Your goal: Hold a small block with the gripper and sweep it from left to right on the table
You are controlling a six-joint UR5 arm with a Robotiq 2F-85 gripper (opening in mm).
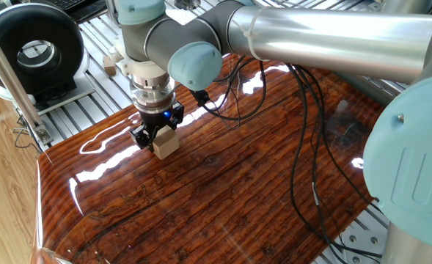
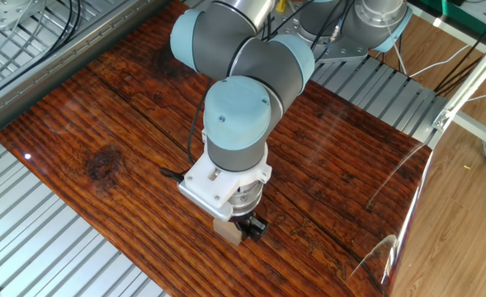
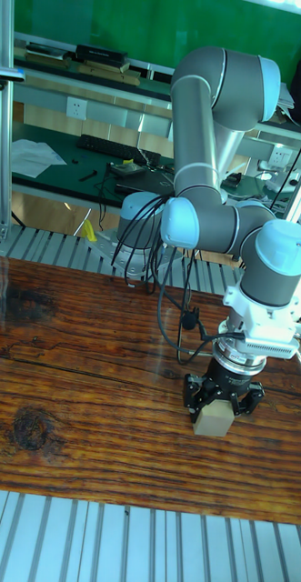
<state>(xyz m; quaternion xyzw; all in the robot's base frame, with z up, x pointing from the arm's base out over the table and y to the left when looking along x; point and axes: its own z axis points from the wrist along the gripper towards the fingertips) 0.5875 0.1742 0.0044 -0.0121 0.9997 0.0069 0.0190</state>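
One block [image 1: 166,144] sits on our table [image 1: 223,191], pinched by our single gripper [image 1: 154,135]; a second, tinier block [image 1: 111,65] lies far off on the slats [image 1: 76,110].
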